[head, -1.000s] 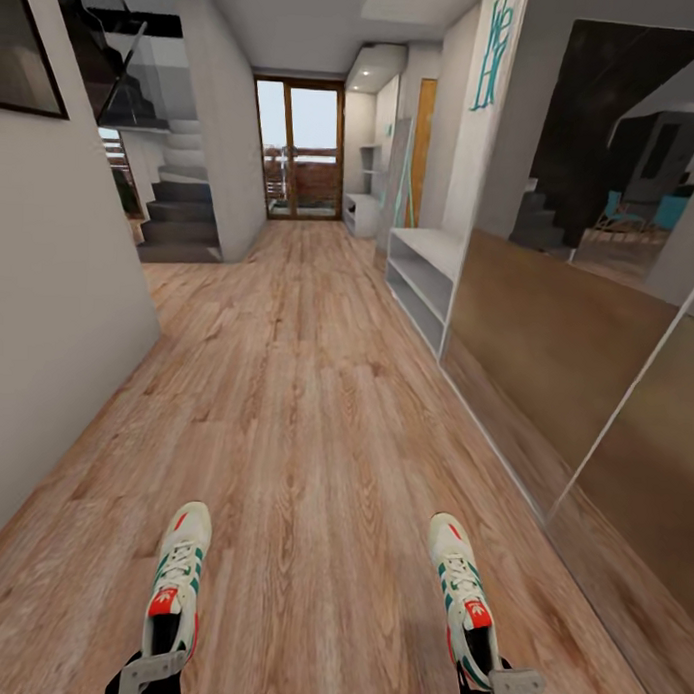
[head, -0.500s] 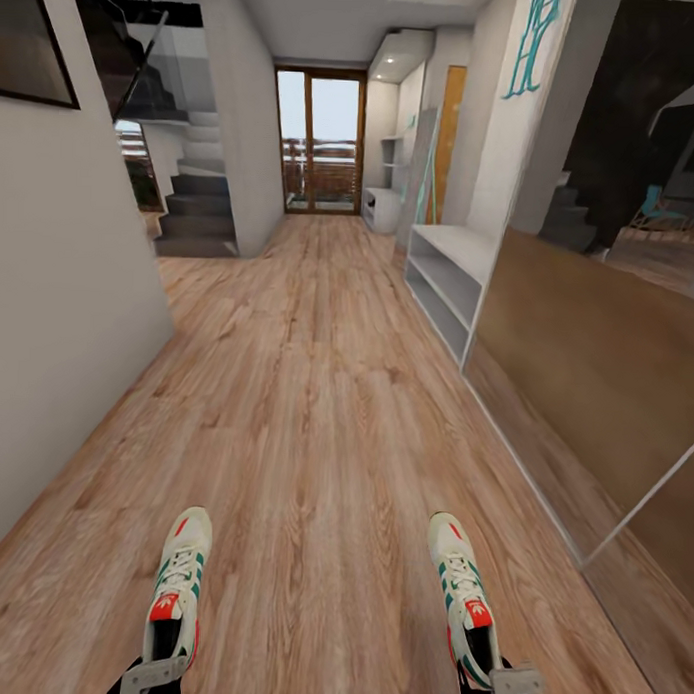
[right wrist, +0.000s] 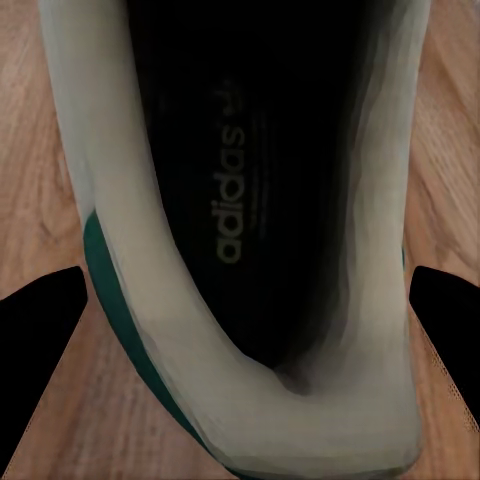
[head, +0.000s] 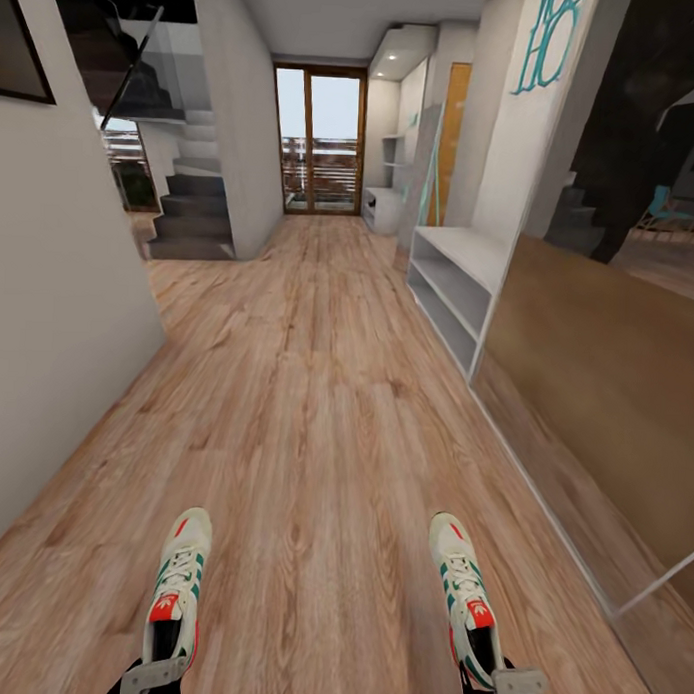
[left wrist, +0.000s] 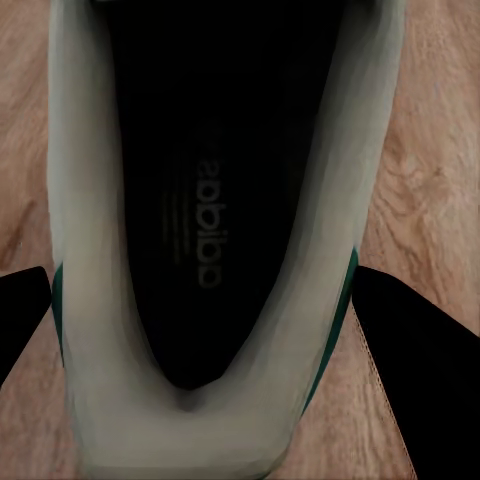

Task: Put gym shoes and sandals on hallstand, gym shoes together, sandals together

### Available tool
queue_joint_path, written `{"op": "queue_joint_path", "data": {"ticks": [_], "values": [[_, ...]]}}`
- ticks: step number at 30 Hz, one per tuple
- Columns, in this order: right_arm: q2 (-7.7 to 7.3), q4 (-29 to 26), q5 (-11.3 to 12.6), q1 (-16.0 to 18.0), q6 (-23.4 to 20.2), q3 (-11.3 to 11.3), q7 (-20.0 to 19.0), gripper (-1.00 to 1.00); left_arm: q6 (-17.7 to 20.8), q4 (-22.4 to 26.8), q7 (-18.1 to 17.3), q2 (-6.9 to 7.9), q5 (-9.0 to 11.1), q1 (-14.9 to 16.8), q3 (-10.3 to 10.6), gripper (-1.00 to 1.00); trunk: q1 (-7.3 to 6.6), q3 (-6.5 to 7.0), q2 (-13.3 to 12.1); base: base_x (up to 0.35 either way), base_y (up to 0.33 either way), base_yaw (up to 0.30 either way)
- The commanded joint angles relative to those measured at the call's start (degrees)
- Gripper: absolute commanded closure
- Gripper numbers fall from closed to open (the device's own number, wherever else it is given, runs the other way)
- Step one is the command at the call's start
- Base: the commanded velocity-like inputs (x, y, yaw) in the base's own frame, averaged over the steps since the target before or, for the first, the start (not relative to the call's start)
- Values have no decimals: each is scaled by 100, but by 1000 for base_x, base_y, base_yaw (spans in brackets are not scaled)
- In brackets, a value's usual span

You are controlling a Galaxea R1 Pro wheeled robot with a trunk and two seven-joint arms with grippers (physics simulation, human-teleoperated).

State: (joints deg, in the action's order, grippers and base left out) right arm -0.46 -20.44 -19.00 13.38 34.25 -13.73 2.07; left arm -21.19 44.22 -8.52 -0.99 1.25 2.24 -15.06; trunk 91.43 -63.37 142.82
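Observation:
Two gym shoes, white with teal stripes and red-orange tongues, hang above the corridor floor [head: 315,406], toes pointing ahead. My left gripper [head: 154,672] is shut on the heel of the left gym shoe [head: 179,576]; in the left wrist view its dark fingers [left wrist: 420,365] flank the shoe's opening [left wrist: 200,200]. My right gripper [head: 507,683] is shut on the heel of the right gym shoe [head: 464,591], with its fingers [right wrist: 40,330] on both sides of the shoe [right wrist: 240,200]. The light-grey hallstand [head: 384,206] stands far down on the right. The sandals are out of view.
A plain low white shelf unit [head: 451,281] stands against the right wall, then a mirrored wardrobe front [head: 606,376]. A white wall [head: 58,307] closes the left side. Stairs [head: 191,217] rise at the far left, and a glass door [head: 319,141] ends the corridor.
The whole view has shifted: the camera has advanced along the corridor, and the white shelf unit and wardrobe now look nearer. Both shoes stay held in the same place relative to me.

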Motion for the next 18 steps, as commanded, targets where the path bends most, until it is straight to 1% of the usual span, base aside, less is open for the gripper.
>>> {"op": "queue_joint_path", "data": {"ticks": [1, 18], "values": [[2, 5, -60, 3, 20, -28, 22, 100, -8, -1, -62, -9, 15, 4, -32, 100, 2, -5, 2, 339, 0, 0], [2, 6, -60, 3, 20, -23, 27, 100, -9, -1, -62, -6, 15, 4, -32, 100, 2, -5, 2, 338, 0, 0]]}}
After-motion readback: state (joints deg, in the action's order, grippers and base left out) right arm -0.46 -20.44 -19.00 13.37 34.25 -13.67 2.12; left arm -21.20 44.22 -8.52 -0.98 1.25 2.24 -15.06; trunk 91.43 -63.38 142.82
